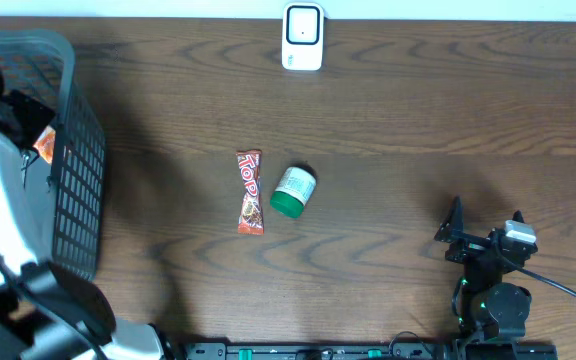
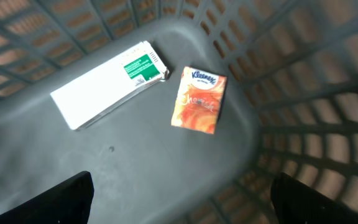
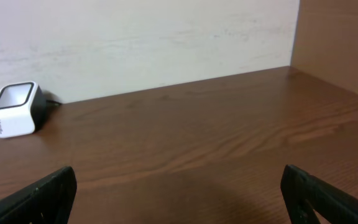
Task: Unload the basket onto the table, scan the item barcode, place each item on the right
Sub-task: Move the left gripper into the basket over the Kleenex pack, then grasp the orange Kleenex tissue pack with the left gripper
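My left gripper (image 2: 182, 200) hangs open inside the grey basket (image 2: 303, 74), with nothing between its fingers. Below it on the basket floor lie a white box with a green label (image 2: 107, 84) and an orange Kleenex tissue pack (image 2: 199, 99). The white barcode scanner (image 1: 302, 37) stands at the table's far edge, and shows at the left of the right wrist view (image 3: 14, 110). My right gripper (image 1: 453, 235) rests open and empty near the front right of the table.
A red candy bar (image 1: 251, 191) and a white bottle with a green cap (image 1: 293, 191) lie side by side mid-table. The basket (image 1: 78, 150) fills the left edge, under the left arm. A wall rises behind the scanner.
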You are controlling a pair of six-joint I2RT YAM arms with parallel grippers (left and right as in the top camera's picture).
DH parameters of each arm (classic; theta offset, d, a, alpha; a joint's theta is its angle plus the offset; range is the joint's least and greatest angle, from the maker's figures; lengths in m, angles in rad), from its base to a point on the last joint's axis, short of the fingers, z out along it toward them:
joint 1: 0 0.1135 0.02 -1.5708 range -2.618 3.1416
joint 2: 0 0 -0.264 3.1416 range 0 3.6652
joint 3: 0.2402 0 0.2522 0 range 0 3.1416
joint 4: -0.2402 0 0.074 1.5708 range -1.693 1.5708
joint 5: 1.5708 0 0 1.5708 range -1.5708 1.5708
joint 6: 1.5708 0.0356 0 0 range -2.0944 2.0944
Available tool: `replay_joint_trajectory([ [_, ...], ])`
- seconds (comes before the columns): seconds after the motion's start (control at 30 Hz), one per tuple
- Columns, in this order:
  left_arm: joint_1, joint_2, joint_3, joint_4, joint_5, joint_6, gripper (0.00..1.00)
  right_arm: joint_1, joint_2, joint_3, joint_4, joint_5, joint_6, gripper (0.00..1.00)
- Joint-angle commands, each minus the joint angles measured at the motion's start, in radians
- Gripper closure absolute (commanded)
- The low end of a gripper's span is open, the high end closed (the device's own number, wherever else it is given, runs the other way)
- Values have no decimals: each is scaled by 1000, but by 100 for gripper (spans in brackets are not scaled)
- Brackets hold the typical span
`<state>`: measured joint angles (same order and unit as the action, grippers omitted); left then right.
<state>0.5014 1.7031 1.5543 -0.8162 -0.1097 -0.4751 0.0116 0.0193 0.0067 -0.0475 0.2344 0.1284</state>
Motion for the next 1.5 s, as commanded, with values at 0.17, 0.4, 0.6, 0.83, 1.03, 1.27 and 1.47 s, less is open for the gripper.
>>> replay_joint_trajectory([
  [0.17,-2,142,0,76,28,-6,8,-5,-1,-1,-3,0,-6,1],
  [0.4,-3,214,-1,135,27,-5,9,-5,-1,-1,-3,0,-6,1],
  [0.6,-3,267,-2,169,27,-5,9,-5,-1,-1,-3,0,-6,1],
  [0.83,-3,316,-2,202,27,-6,9,-5,-1,-1,-3,0,-6,1],
  [1.03,-3,340,-2,233,27,-5,8,-5,-1,-1,-3,0,-6,1],
  [1.27,-3,383,-2,258,27,-5,8,-5,-1,-1,-3,0,-6,1],
  [1.47,-3,433,-2,296,27,-5,8,-5,-1,-1,-3,0,-6,1],
])
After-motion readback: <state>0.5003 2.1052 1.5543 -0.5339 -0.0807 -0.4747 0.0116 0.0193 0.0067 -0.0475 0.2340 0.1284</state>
